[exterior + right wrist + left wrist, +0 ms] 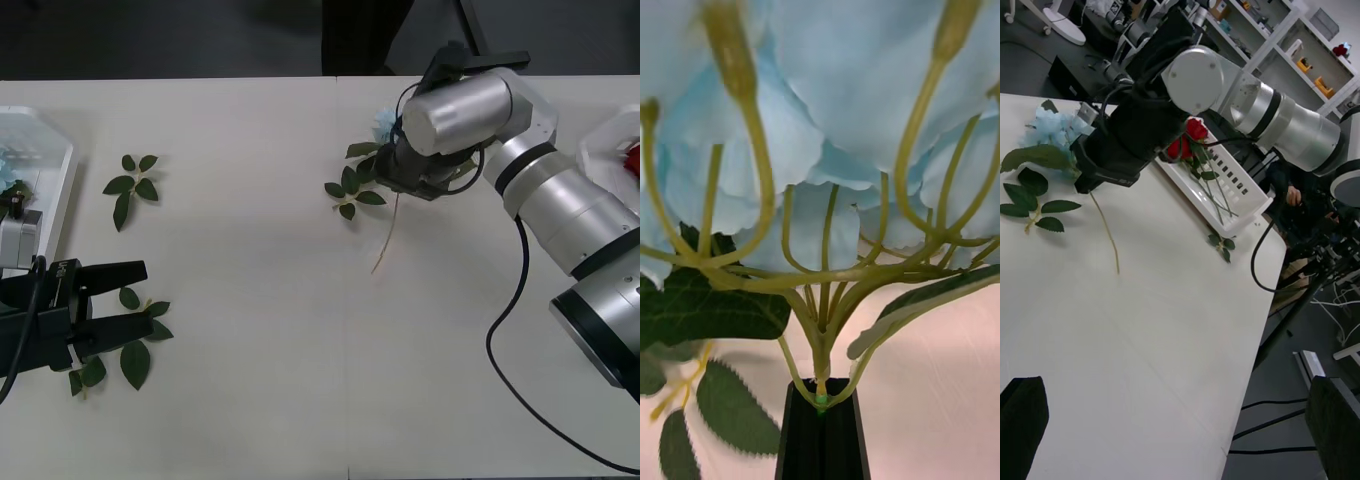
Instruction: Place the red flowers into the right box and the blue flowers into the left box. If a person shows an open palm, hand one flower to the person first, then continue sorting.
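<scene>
— Looking at the right gripper (820,420), what has it got?
— Its black fingers are pinched together on the thin green stalk of a blue flower (827,112), just under where it forks into many yellowish stems carrying soft, pale sky-blue petals. Broad, serrated dark leaves hang beside them.
— And from the front?
— That flower (384,124) sits near the far middle of the smooth off-white table (270,300), mostly hidden behind the glossy silver right arm; its leaves and a long thin stem trail toward the robot. I think the stem's tip rests on the table, but it's hard to say.
— The boxes?
— Red flowers (1187,139) lie in the right box (1240,196), a white tray with a slotted side wall, at the table's right edge. The left box (55,165), rounded and slightly translucent, holds another blue flower (12,160).
— The left gripper?
— The left gripper (135,295) hovers with fingers spread, grasping nothing, over a loose leaf sprig (135,355); another sprig (133,185) lies farther away.
</scene>
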### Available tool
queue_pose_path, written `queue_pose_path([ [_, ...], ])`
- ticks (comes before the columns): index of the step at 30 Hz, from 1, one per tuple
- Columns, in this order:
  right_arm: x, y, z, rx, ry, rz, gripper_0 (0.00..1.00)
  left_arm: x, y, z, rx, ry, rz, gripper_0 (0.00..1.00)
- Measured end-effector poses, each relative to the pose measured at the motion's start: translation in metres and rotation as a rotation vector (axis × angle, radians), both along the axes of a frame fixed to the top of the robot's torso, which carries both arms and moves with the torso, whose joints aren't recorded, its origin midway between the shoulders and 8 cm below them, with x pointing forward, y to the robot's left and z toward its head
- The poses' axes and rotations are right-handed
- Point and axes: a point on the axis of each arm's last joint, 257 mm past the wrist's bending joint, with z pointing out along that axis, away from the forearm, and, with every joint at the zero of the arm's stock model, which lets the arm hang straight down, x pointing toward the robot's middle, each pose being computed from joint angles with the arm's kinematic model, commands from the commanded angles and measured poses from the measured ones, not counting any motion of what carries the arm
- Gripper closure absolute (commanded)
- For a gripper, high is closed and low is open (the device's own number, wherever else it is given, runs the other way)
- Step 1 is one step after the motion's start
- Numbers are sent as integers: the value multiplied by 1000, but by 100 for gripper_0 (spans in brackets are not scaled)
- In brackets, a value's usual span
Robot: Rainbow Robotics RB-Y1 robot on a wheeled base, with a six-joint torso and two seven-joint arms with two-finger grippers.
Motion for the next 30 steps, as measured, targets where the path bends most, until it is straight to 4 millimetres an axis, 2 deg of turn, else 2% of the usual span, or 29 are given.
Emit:
queue_pose_path([
  [3, -5, -1, 23, -8, 1, 145, 100, 0, 0, 0, 0, 0, 0, 0],
  [9, -15, 24, 82, 109, -74, 367, 100, 0, 0, 0, 0, 0, 0, 0],
  [12, -26, 53, 109, 185, -135, 526, 100, 0, 0, 0, 0, 0, 0, 0],
  [15, -39, 91, 144, 351, -213, 652, 100, 0, 0, 0, 0, 0, 0, 0],
  [17, -46, 107, 161, 428, -250, 703, 100, 0, 0, 0, 0, 0, 0, 0],
  [24, -70, 142, 207, 494, -454, 971, 100, 0, 0, 0, 0, 0, 0, 0],
  [30, -91, 159, 240, 632, -521, 1017, 100, 0, 0, 0, 0, 0, 0, 0],
])
